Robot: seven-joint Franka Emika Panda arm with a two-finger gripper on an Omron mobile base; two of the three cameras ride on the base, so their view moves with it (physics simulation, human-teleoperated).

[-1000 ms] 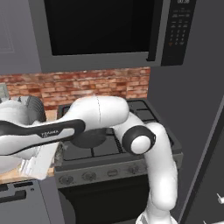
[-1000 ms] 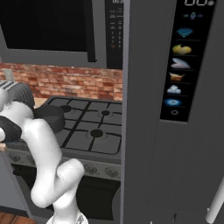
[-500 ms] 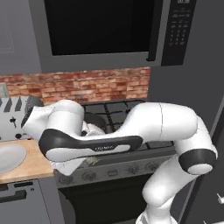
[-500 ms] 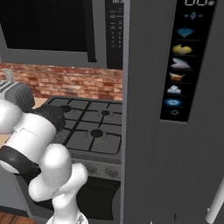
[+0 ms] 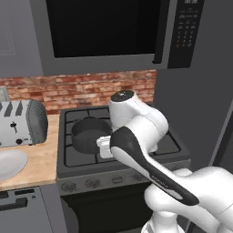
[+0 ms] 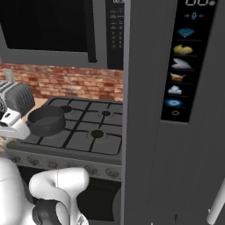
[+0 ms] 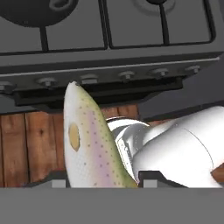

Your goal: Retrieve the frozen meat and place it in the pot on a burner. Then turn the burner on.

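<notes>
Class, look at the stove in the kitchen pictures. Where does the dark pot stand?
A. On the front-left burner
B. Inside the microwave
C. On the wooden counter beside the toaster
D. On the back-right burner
A: the pot sits on the grate at the stove's front-left corner, near the knobs, on the side toward the toaster.

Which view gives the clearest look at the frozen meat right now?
The hand view: the frozen meat looms large, speckled and fish-shaped, before the stove front. In both base views I cannot make it out; they show the pot on the stove.
</notes>
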